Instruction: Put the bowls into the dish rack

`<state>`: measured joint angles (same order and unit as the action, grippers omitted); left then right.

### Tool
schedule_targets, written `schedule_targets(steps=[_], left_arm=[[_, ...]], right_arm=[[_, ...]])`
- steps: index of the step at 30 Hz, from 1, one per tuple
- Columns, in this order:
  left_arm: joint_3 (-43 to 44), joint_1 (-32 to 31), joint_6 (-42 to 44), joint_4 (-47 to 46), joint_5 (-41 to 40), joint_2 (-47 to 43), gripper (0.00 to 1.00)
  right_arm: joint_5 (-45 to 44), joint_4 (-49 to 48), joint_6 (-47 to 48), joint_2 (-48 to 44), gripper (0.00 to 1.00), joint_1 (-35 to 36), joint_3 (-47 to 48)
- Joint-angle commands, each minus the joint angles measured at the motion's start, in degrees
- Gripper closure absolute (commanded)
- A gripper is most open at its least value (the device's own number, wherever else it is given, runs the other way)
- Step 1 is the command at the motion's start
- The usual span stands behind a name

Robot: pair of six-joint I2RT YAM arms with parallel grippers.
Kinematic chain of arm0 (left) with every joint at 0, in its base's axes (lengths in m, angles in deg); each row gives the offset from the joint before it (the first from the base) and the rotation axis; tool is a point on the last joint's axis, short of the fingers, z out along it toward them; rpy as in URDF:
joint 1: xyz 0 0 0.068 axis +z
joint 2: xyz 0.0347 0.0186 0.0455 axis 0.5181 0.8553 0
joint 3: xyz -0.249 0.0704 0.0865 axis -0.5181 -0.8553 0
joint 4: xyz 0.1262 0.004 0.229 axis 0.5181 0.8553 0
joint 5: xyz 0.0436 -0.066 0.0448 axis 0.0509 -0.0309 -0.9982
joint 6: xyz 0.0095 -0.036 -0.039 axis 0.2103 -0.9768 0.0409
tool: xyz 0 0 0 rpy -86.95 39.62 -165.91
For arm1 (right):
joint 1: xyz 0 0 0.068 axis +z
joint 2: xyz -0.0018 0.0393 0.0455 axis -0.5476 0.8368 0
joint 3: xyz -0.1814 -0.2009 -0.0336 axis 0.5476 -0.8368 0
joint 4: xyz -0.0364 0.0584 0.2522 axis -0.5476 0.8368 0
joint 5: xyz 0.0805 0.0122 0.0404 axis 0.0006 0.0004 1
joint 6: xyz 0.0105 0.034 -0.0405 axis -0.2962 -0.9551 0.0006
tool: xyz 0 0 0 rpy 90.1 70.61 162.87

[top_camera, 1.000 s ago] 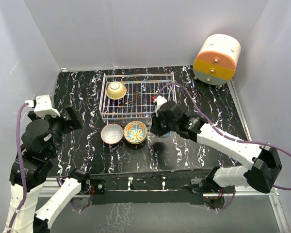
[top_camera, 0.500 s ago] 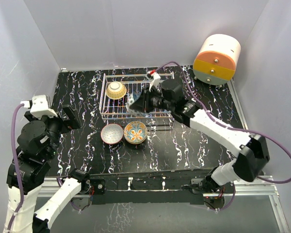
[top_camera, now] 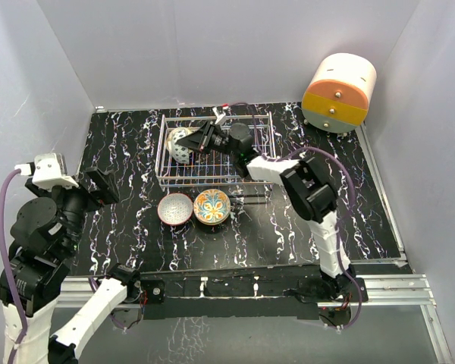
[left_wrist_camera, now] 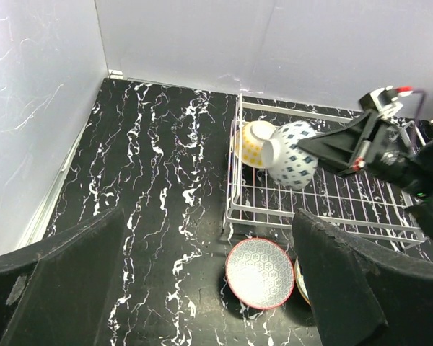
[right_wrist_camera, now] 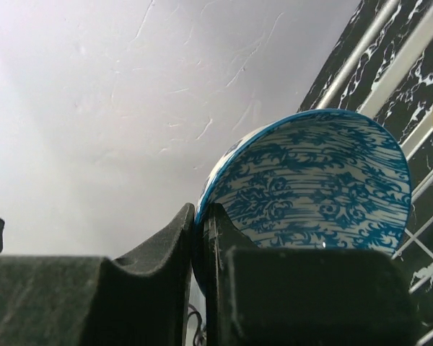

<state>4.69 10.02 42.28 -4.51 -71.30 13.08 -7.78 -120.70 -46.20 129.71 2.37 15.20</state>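
The white wire dish rack [top_camera: 212, 180] stands at the table's back middle, also in the left wrist view [left_wrist_camera: 325, 216]. My right gripper [top_camera: 196, 142] is shut on the rim of the blue-dotted white bowl [top_camera: 181, 151], tilted on its side over the rack's left end [left_wrist_camera: 292, 153] [right_wrist_camera: 325, 187]. It touches or nearly touches the yellow-cream bowl [left_wrist_camera: 252, 143] in the rack. The grey speckled bowl [top_camera: 175, 208] and the orange-and-blue floral bowl [top_camera: 211, 205] sit on the table in front of the rack. My left gripper [top_camera: 100, 188] is open and empty, high above the table's left side [left_wrist_camera: 206, 238].
A round cream-and-orange drum cabinet [top_camera: 340, 92] stands at the back right corner. Grey walls close in the table on the left, back and right. The right arm stretches across the rack's right half.
My right gripper carried the blue-dotted bowl from in front of the rack up and left, over the rack's left end beside the yellow-cream bowl. The left arm drifted slightly left.
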Motion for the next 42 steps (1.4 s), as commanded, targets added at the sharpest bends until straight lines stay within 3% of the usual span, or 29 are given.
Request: schedule_targets(steps=[1,8,16,32,42], left_arm=[[1.8,-0.3,-0.1,0.8,-0.8,-0.7,0.03],[1.2,-0.3,0.1,1.1,-1.7,-1.3,0.03],[0.7,-0.3,-0.1,0.6,-1.5,-1.6,0.03],[1.3,-0.3,0.6,1.1,-2.8,-2.1,0.03],[1.0,-0.3,0.4,1.2,-2.7,-1.9,0.03]], right_arm=[[1.3,-17.9,-11.6,4.9,0.92,0.4,7.2],[0.4,-19.5,-15.2,8.0,0.92,0.4,4.7],[1.5,-13.4,-18.3,11.7,0.92,0.3,5.8],[-0.9,1.8,-14.3,10.1,0.92,-1.1,4.1],[-1.4,6.9,-11.9,7.6,0.81,-3.1,0.0]])
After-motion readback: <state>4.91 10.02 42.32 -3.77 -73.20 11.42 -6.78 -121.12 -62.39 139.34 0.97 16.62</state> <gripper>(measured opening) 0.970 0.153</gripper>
